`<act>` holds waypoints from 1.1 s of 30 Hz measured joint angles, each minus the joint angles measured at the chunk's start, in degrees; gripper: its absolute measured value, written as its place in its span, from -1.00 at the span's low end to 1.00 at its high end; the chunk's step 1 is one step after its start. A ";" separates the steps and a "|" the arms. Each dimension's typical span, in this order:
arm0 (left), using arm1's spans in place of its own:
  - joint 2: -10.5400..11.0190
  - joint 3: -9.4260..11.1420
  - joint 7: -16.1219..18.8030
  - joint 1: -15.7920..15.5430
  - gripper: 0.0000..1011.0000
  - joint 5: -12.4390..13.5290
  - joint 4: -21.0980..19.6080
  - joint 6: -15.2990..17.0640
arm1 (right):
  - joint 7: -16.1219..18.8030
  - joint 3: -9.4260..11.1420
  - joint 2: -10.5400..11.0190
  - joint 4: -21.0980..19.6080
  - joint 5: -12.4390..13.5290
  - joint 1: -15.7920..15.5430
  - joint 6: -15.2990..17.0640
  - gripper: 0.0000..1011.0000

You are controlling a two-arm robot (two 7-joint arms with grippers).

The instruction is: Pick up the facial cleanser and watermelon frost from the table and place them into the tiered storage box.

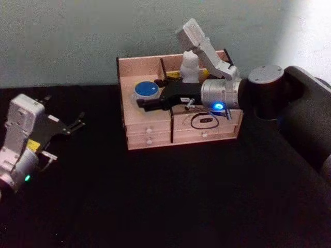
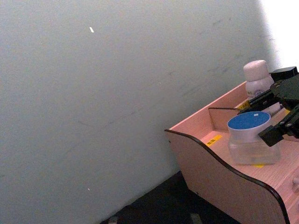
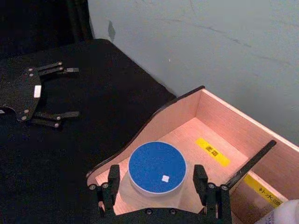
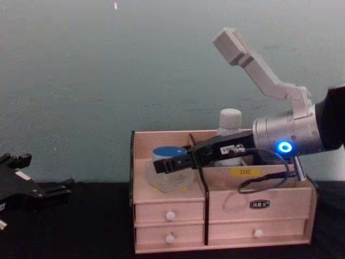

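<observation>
The tiered storage box [image 1: 155, 140] [image 4: 259, 190] stands at the back of the black table. A clear jar with a blue lid [image 1: 146, 90] [image 3: 156, 167] [image 2: 250, 140] sits in its front left compartment. A white bottle with a rounded cap [image 1: 190, 64] [image 4: 230, 121] stands upright in a rear compartment. I cannot tell which of the two is the facial cleanser and which the watermelon frost. My right gripper [image 1: 142, 103] [image 3: 156, 171] reaches over the box, open, one finger on each side of the jar with small gaps. My left gripper [image 1: 79, 122] [image 3: 65, 93] rests open at the table's left.
A grey wall rises right behind the box [image 2: 224, 186]. A black cable loop [image 1: 202, 121] hangs from my right wrist over the box's right front. Bare black tabletop [image 1: 170, 201] spreads in front of the box and between the box and my left arm.
</observation>
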 joint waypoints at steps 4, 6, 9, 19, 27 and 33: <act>0.00 0.00 0.00 0.00 0.98 0.01 0.00 0.00 | 0.01 0.01 0.00 -0.03 0.01 0.00 -0.02 0.98; 0.00 0.00 0.00 0.00 0.98 0.00 0.00 0.00 | 0.02 0.01 0.00 -0.04 0.01 0.00 -0.03 0.98; 0.00 0.00 0.00 0.00 0.98 0.00 0.00 0.00 | 0.01 0.01 0.00 -0.04 0.02 0.00 -0.04 0.98; 0.00 0.00 0.00 0.00 0.98 0.00 0.00 0.00 | -1.54 1.42 2.34 -6.30 -0.02 -2.80 -0.63 0.98; 0.00 0.00 0.00 0.00 0.98 0.01 0.00 0.00 | -1.91 3.93 8.94 -18.54 2.55 -8.98 0.49 0.98; 0.00 0.00 0.00 0.00 0.98 0.00 0.00 0.00 | -3.00 6.95 16.16 -28.28 6.33 -16.40 2.85 0.98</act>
